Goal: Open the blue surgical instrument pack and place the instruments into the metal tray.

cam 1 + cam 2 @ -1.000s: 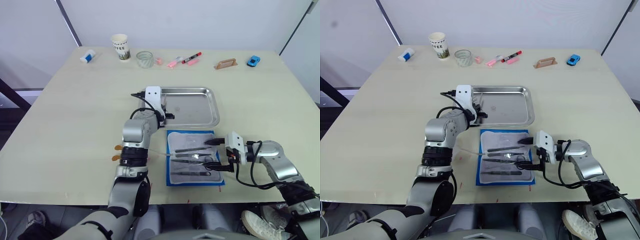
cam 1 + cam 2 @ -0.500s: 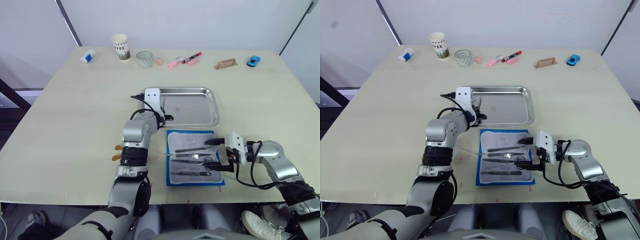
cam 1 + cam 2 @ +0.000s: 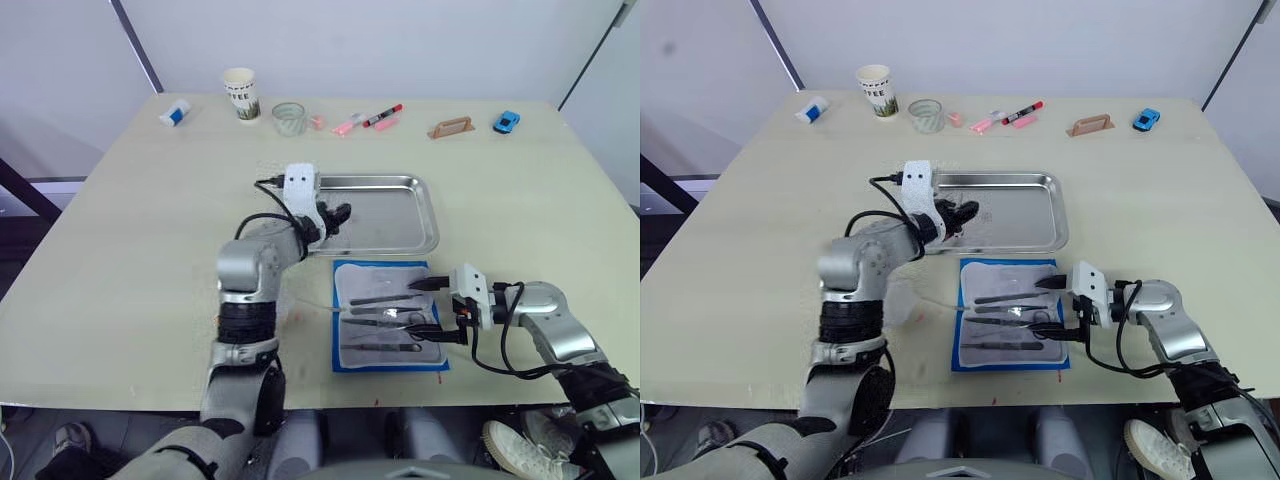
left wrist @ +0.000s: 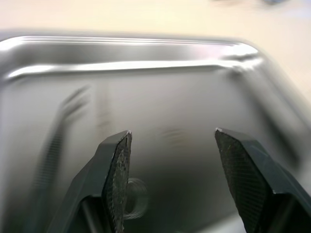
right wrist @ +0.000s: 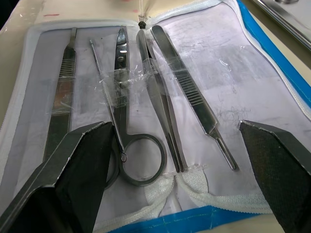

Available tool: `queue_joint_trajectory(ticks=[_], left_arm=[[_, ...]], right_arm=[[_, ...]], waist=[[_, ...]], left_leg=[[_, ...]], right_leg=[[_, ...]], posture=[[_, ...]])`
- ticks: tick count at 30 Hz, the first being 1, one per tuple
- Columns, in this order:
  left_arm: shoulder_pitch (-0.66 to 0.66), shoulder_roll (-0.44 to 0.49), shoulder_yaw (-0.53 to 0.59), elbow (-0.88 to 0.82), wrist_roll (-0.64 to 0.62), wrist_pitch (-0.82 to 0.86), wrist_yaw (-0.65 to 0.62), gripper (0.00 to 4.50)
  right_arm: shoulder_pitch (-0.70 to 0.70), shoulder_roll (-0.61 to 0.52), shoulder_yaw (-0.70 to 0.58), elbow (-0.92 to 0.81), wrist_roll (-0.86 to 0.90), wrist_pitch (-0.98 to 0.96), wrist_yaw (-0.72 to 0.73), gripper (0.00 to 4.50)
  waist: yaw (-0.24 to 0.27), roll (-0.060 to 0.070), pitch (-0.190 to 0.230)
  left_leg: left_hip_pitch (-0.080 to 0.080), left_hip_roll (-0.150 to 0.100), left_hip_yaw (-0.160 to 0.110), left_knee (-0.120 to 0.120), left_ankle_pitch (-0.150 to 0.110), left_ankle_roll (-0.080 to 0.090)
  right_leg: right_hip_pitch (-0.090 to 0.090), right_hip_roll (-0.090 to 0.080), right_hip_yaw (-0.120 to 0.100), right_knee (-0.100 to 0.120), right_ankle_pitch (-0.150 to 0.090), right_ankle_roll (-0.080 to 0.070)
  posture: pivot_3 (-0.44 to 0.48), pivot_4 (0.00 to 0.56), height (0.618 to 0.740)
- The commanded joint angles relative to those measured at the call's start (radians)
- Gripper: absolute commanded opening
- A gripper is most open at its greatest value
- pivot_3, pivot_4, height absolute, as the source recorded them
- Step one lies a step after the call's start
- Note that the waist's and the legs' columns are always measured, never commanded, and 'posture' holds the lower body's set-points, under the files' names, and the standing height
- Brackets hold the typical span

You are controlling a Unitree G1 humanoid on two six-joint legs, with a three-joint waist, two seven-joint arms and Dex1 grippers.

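Note:
The blue surgical instrument pack point(image 3: 390, 330) lies unzipped and flat near the table's front edge, its pale lining up. Several silvery instruments point(image 5: 155, 97) sit under clear straps inside it, among them ring-handled scissors point(image 5: 121, 102) and tweezers point(image 5: 192, 97). Just behind the pack is the metal tray point(image 3: 400, 183). My left gripper point(image 3: 335, 215) hovers open over the tray's left part, with nothing between its fingers point(image 4: 119, 165). A slim blurred instrument point(image 4: 56, 141) lies on the tray floor beside it. My right gripper point(image 3: 432, 310) stands open at the pack's right edge, its fingers spanning the instruments' handle ends.
Along the table's far edge stand a paper cup point(image 3: 241, 93), a small glass point(image 3: 289, 118), pink and red markers point(image 3: 368, 120), a wooden handle point(image 3: 451, 127), a blue toy car point(image 3: 507, 122) and a small white-and-blue item point(image 3: 176, 112).
My left gripper has opened above the tray, and that arm's elbow has swung out to the left. The right arm and the pack have stayed put.

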Motion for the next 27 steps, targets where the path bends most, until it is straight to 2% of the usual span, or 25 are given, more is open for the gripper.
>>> queue_joint_trajectory(ticks=[1, 5, 7, 9, 11, 14, 15, 18, 22, 27], left_arm=[[0.035, 0.090, -0.041, -0.057, -0.048, -0.112, -0.171, 2.89], [0.099, 0.171, -0.025, -0.066, -0.159, -0.199, -0.392, 2.89], [0.130, 0.193, -0.008, -0.063, -0.180, -0.280, -0.460, 2.89], [0.171, 0.272, -0.037, -0.042, -0.180, -0.390, -0.626, 2.89], [0.192, 0.336, -0.029, -0.007, -0.223, -0.424, -0.777, 2.89], [0.206, 0.410, -0.037, 0.039, -0.252, -0.461, -0.926, 2.89], [0.211, 0.441, -0.050, 0.053, -0.246, -0.480, -0.976, 3.42], [0.235, 0.525, -0.107, 0.068, -0.202, -0.540, -1.091, 4.45], [0.244, 0.560, -0.175, 0.087, -0.103, -0.662, -1.103, 4.45], [0.211, 0.556, -0.275, 0.042, -0.006, -0.638, -1.036, 4.45]], right_arm=[[0.018, 0.021, 0.020, 0.094, -0.025, -0.022, 0.013, 4.50], [0.009, 0.050, 0.004, 0.169, -0.014, -0.074, 0.040, 4.50], [0.008, 0.061, -0.003, 0.189, -0.010, -0.094, 0.050, 4.50], [0.004, 0.069, -0.007, 0.205, -0.015, -0.121, 0.055, 4.50], [-0.007, 0.077, -0.008, 0.227, -0.014, -0.137, 0.069, 4.50], [-0.026, 0.083, -0.006, 0.262, -0.010, -0.153, 0.104, 4.50], [-0.031, 0.085, -0.008, 0.271, -0.007, -0.158, 0.114, 4.50], [-0.038, 0.088, -0.014, 0.292, 0.002, -0.179, 0.145, 4.50], [-0.040, 0.090, -0.021, 0.309, 0.003, -0.191, 0.158, 4.50], [-0.031, 0.092, -0.022, 0.305, -0.007, -0.202, 0.145, 4.50]], waist=[[-0.002, 0.000, 0.000], [-0.003, 0.000, 0.000], [-0.001, 0.000, 0.000], [-0.002, 0.000, 0.000], [-0.001, 0.000, 0.000], [-0.007, 0.001, 0.001], [-0.006, 0.001, 0.001], [-0.002, 0.001, 0.001], [0.002, 0.001, 0.001], [0.003, 0.001, 0.001]], left_leg=[[0.000, 0.000, 0.000, 0.000, 0.000, 0.000], [0.001, 0.000, 0.001, -0.001, -0.001, 0.002], [0.001, 0.000, 0.001, -0.001, -0.002, 0.003], [0.001, 0.000, 0.001, -0.001, -0.002, 0.003], [0.001, 0.001, 0.001, -0.001, -0.002, 0.003], [0.001, 0.001, 0.001, -0.001, -0.002, 0.004], [0.001, 0.001, 0.001, -0.001, -0.002, 0.004], [0.001, 0.000, 0.001, -0.001, -0.002, 0.004], [0.001, 0.001, 0.002, -0.001, -0.002, 0.004], [0.001, 0.001, 0.002, -0.001, -0.002, 0.004]], right_leg=[[0.000, 0.000, 0.000, 0.000, 0.000, 0.000], [0.000, 0.000, 0.000, 0.000, 0.000, 0.000], [0.000, -0.001, 0.000, 0.000, 0.000, 0.000], [0.000, -0.001, -0.001, 0.000, 0.000, -0.001], [0.000, -0.001, -0.001, 0.000, 0.000, -0.001], [0.000, -0.001, -0.001, 0.000, -0.001, -0.002], [0.000, -0.001, -0.002, 0.000, -0.001, -0.002], [0.000, -0.001, -0.002, 0.000, -0.001, -0.002], [0.000, -0.002, -0.002, -0.001, -0.002, -0.003], [0.000, -0.002, -0.002, 0.000, -0.001, -0.003]], posture=[[0.000, 0.150, 0.740], [0.000, 0.150, 0.740], [0.000, 0.150, 0.740], [0.000, 0.150, 0.740], [0.000, 0.150, 0.740], [0.000, 0.150, 0.740], [0.000, 0.150, 0.740], [0.000, 0.150, 0.740], [0.000, 0.150, 0.740], [0.000, 0.150, 0.740]])
